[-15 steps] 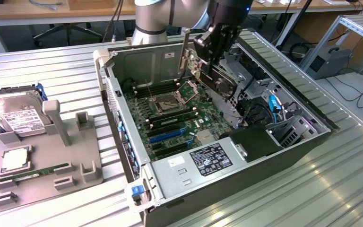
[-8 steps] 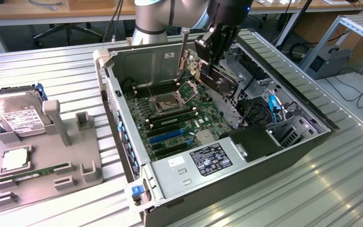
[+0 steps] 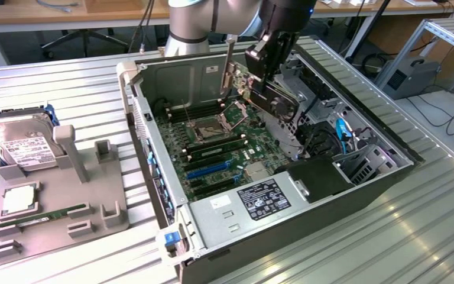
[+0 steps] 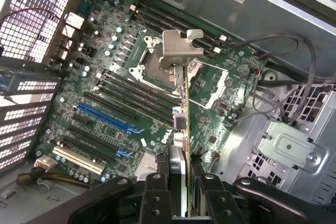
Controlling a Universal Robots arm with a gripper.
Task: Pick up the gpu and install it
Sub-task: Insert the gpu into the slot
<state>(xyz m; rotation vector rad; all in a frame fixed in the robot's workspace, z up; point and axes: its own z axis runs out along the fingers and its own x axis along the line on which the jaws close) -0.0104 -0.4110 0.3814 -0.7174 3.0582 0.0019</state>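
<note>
**Gpu clamped on edge above the open case**

The gripper [image 3: 265,76] is closed on the gpu [image 3: 274,99], with its black fingers [image 4: 156,192] pressing the thin card from both sides. In the wrist view the gpu [image 4: 185,129] shows edge-on, a narrow strip running away from the gripper [image 4: 181,184] to a pale, bent metal bracket at its far end. The card hangs over the green motherboard [image 3: 211,151], near the square, steel-framed socket [image 3: 211,125], and sits in no slot. The long blue slot [image 4: 105,113] and the black ones beside it lie bare on the motherboard [image 4: 113,72].

The case [image 3: 290,234] is a dark box of sheet metal lying on its side with the panel off and perforated grilles along one wall. It rests on a ribbed aluminium table [image 3: 85,83]. At the exterior view's left, a grey moulded holder [image 3: 101,204] carries a boxy silver drive [image 3: 22,145] with a white label and a narrow green RAM stick [image 3: 42,214].
</note>
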